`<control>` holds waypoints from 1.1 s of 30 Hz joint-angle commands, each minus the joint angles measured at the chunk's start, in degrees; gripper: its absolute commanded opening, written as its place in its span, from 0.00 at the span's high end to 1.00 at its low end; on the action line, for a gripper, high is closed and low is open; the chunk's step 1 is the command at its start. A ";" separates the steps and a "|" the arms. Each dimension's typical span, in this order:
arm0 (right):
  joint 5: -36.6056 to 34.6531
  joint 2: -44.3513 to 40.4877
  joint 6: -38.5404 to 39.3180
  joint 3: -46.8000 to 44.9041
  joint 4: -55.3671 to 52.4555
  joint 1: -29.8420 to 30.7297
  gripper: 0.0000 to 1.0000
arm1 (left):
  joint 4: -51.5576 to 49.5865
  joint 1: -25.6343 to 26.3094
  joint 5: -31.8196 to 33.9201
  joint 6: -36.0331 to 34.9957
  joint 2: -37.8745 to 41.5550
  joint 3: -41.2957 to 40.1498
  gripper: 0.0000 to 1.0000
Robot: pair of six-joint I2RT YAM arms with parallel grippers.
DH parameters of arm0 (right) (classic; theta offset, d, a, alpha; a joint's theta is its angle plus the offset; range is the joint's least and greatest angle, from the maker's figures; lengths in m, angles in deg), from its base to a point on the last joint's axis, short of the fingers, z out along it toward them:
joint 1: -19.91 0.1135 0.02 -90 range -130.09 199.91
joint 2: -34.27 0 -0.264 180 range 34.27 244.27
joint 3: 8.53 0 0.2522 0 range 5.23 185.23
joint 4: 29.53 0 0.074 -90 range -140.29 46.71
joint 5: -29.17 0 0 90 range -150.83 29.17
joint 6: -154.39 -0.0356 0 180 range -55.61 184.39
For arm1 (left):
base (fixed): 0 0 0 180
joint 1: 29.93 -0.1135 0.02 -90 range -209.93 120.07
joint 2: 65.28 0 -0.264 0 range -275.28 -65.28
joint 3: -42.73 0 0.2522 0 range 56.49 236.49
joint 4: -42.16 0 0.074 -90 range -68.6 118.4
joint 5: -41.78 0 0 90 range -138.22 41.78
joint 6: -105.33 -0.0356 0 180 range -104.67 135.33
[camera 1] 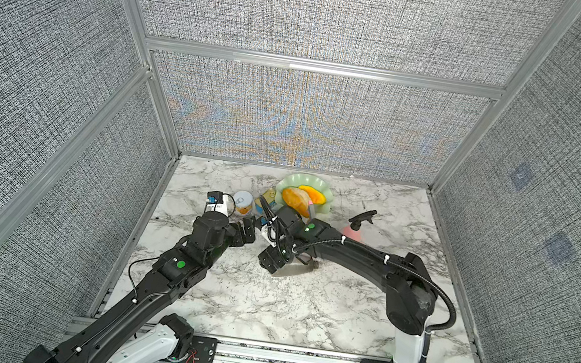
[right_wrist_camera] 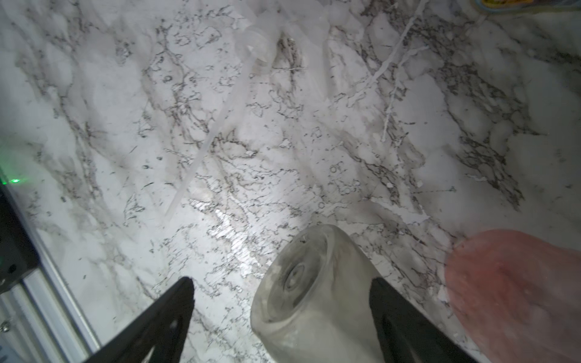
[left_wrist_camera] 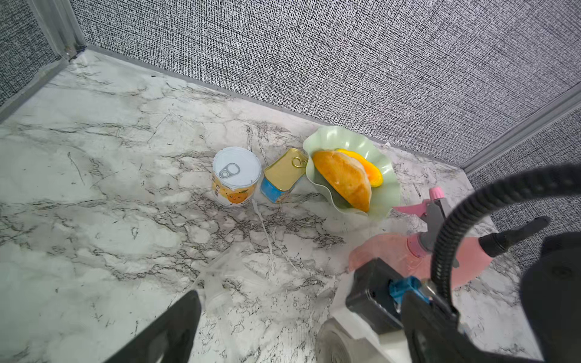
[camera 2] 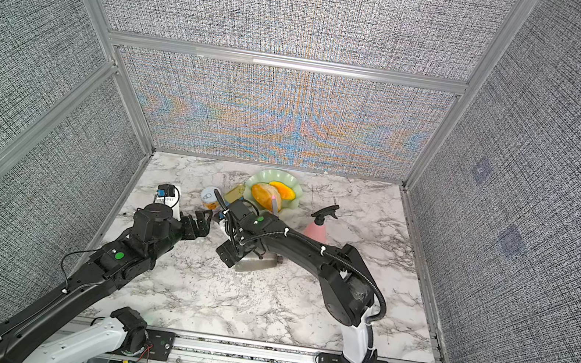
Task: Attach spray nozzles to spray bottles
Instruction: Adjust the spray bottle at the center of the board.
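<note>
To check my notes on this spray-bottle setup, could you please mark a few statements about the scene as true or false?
1. The smoky grey bottle lies on its side. True.
2. The pale clear nozzle lies loose on the table. True.
3. The black nozzle also lies loose on the table. False: it sits on the upright opaque pink bottle.
4. The right gripper is shut on the smoky grey bottle. False: it is open and straddles that bottle, with a gap showing beside one finger.
5. The green plate is empty. False: it holds a bread roll and an orange piece.
</note>
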 commanded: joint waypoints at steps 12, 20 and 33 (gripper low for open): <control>-18.06 -13.47 -19.88 -8.32 -4.06 4.19 0.12 | 2.55 -0.26 -1.28 -0.24 0.87 -1.05 0.01; -23.98 -32.10 -40.78 -26.34 -9.75 3.68 0.01 | 5.19 -0.30 -3.72 0.01 0.33 -2.36 0.01; 2.28 -37.65 -34.48 -34.45 -6.44 -15.77 0.01 | 8.62 -0.27 -7.76 1.87 0.52 -5.12 0.01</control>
